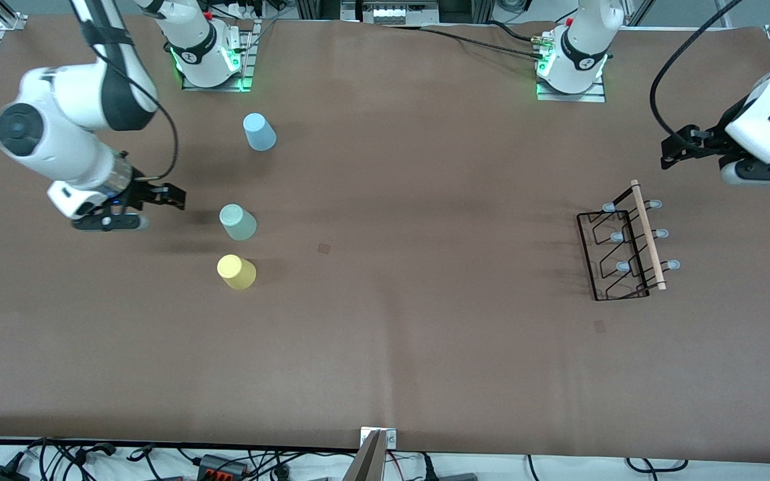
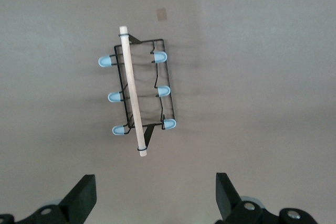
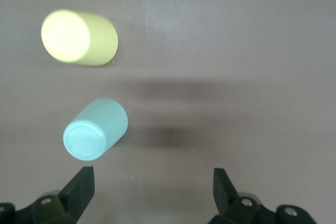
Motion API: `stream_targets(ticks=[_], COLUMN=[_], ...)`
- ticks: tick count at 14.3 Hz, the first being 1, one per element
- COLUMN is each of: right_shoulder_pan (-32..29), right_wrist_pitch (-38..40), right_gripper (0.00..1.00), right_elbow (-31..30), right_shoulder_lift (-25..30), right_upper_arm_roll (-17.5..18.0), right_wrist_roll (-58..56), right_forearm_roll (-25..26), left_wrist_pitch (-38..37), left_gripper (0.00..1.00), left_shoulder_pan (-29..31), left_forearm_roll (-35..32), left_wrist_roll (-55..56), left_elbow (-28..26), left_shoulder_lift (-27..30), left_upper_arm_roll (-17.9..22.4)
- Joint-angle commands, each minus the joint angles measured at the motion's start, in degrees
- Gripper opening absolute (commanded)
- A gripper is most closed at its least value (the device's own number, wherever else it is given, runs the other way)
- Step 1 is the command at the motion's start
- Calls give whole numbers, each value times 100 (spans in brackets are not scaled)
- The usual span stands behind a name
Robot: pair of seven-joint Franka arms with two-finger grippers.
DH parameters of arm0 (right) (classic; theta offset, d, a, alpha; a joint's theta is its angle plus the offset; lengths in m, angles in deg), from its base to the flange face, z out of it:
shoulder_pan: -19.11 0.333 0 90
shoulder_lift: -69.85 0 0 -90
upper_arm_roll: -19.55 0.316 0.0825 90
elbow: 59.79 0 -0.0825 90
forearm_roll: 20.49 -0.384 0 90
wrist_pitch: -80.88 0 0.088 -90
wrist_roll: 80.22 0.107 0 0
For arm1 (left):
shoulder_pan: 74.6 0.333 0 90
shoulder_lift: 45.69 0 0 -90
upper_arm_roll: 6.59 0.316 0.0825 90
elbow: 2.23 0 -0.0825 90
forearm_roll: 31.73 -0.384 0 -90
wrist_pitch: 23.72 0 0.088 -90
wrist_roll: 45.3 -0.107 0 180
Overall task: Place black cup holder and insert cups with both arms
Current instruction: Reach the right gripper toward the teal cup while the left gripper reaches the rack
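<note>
Front view: black cup holder [image 1: 622, 250] upright on the tabletop [image 1: 385, 347] toward the left arm's end, pegs bare. Three cups stand upside down toward the right arm's end: blue cup [image 1: 259, 131] farthest from the camera, green cup [image 1: 237, 222] nearer, yellow cup [image 1: 236, 272] nearest. Left claw [image 1: 678, 148] spread, empty, above the tabletop near the holder. Right claw [image 1: 170, 195] spread, empty, beside the green cup.

Left wrist view: holder [image 2: 139, 94] below the spread fingers [image 2: 84, 195].

Right wrist view: green cup [image 3: 95, 129] and yellow cup [image 3: 79, 37], apart, bases up.
</note>
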Motion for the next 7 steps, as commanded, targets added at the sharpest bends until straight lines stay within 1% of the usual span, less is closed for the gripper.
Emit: stream_targets(ticks=[1, 4, 5, 6, 7], right_shoulder_pan=[237, 510, 598, 642, 730], right_wrist_pitch=[-229, -439, -571, -694, -860], right_gripper=[100, 100, 100, 100, 100], right_elbow=[-223, -214, -214, -214, -223], right_shoulder_lift=[43, -80, -176, -308, -396], right_upper_arm_roll=[20, 20, 11, 11, 11], right_wrist_roll=[414, 636, 801, 934, 961], right_forearm_roll=[-60, -60, -60, -60, -60], left_wrist_pitch=[-174, -192, -192, -157, -113], left_gripper=[100, 100, 100, 100, 100], left_shoulder_pan=[105, 255, 386, 430, 431], left_forearm_roll=[15, 15, 24, 6, -20], left_wrist_roll=[1, -52, -69, -69, -69], left_elbow=[291, 598, 642, 565, 538], left_shoulder_lift=[-326, -792, -941, -1047, -1292], left_upper_arm_roll=[31, 31, 31, 31, 31])
